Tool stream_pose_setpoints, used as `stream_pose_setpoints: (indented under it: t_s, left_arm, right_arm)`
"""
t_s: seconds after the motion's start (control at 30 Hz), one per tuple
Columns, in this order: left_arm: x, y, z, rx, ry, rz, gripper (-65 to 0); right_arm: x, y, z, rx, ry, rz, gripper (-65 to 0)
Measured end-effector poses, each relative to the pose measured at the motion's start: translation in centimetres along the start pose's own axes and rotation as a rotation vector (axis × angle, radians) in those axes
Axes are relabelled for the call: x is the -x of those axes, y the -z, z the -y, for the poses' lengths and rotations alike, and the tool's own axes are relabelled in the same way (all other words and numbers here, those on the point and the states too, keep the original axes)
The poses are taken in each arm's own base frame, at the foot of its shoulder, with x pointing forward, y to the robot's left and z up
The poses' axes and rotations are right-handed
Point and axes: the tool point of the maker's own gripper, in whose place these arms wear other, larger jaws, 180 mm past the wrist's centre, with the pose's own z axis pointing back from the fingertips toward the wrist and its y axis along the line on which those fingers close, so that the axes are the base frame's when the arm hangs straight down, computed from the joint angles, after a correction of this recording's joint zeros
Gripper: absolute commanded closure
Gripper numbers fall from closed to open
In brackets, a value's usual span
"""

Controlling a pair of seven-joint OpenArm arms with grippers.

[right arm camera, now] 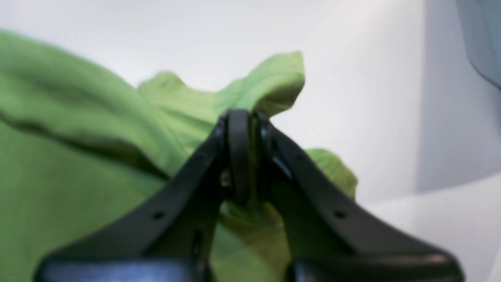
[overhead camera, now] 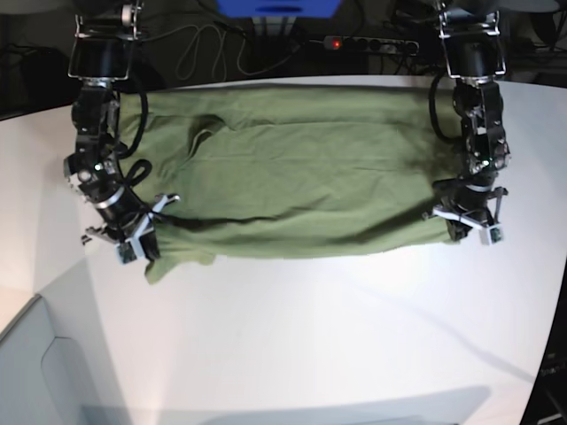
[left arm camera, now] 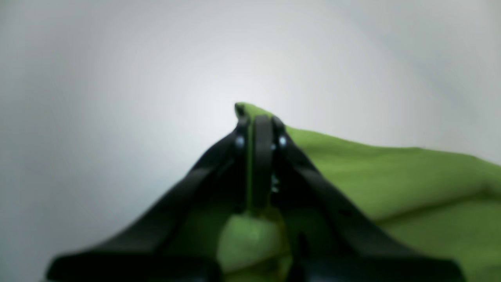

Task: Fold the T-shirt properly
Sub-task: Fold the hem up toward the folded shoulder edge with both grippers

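Green T-shirt (overhead camera: 301, 168) lies spread across the white table (overhead camera: 337, 336), stretched between both arms. Left gripper (left arm camera: 260, 125) pinches one near corner; right gripper (right arm camera: 240, 117) is clamped on the other, cloth bunching past its tips.

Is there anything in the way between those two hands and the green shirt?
No. Both the left hand and the right hand are already shut on the shirt, pinching its edge directly.

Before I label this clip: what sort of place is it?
Probably a robotics lab bench: a white table, a power strip and cables behind, and a T-shirt spread between two arms.
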Motion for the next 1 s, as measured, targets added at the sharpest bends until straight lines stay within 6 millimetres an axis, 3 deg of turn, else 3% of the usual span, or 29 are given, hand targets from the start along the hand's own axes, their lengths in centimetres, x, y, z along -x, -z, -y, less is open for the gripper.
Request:
stream_pose_setpoints:
  t_s: [0.2, 0.3, 0.43, 0.6, 0.83, 1.0]
  left_arm:
    - [-2.3, -2.2, 1.1, 0.032, 0.01, 0.084, 0.0]
    - [-3.5, -3.5, 0.7, 0.02, 0.011, 0.136, 0.0]
    - [-1.6, -4.4, -0.6, -0.018, -0.011, 0.092, 0.0]
    - [-1.9, -4.9, -0.6, -0.017, -0.005, 0.112, 0.0]
    - [-1.0, -6.3, 0.4, 0.005, 0.005, 0.101, 0.0]
    - [-0.2, -7.2, 0.5, 0.009, 0.005, 0.098, 0.0]
  right_arm:
    - [-1.5, -1.4, -0.4, 0.006, -0.028, 0.051, 0.0]
    - [-0.9, -2.3, -0.3, 0.017, -0.019, 0.048, 0.0]
    - [0.8, -2.8, -0.7, 0.013, -0.012, 0.007, 0.0]
    - [2.3, -3.5, -1.5, 0.001, -0.006, -0.023, 0.0]
    - [2.4, -4.6, -2.3, -0.004, -0.014, -0.018, 0.0]
    - [3.5, -5.2, -2.0, 0.013, 0.013, -0.037, 0.0]
